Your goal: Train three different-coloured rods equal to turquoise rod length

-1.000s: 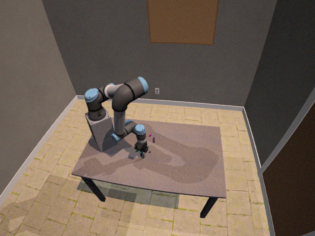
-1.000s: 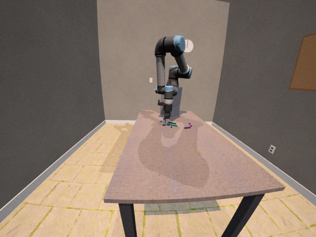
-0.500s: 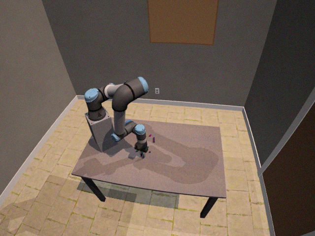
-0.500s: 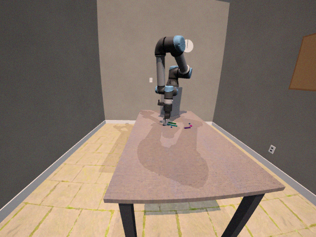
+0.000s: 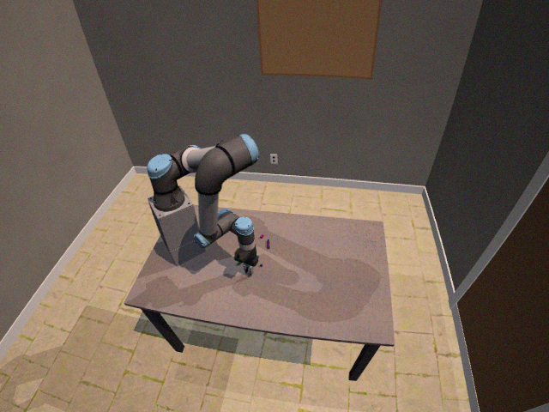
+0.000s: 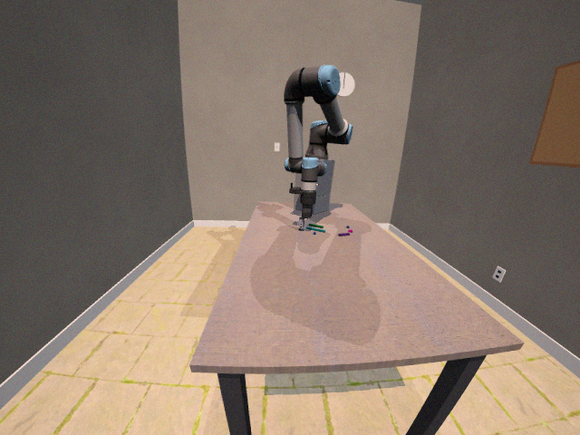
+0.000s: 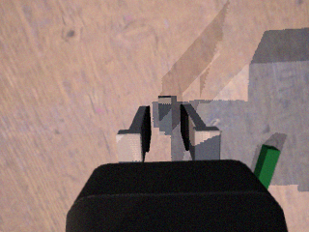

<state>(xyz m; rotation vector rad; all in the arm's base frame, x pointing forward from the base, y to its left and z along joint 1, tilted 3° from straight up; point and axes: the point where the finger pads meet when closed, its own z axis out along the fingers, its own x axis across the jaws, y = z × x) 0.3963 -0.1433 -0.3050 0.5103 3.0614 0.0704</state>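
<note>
My gripper (image 7: 165, 119) is down at the table top near the robot's side, also in the top view (image 5: 248, 271) and the exterior view (image 6: 301, 227). Its fingers stand partly open around a grey rod (image 7: 164, 113), which lies on the table between them, lengthwise along the fingers, with a thin gap on its left side. A green rod (image 7: 266, 164) lies just to the right of the gripper. In the exterior view the green rod (image 6: 316, 226) and the turquoise rod (image 6: 318, 229) lie side by side. A small blue rod (image 6: 314, 233) lies close in front of them.
A purple rod (image 6: 343, 234) and a magenta rod (image 6: 350, 230) lie further right; they also show in the top view, purple (image 5: 268, 243) and magenta (image 5: 262, 236). The robot's grey pedestal (image 5: 173, 226) stands at the table's far end.
</note>
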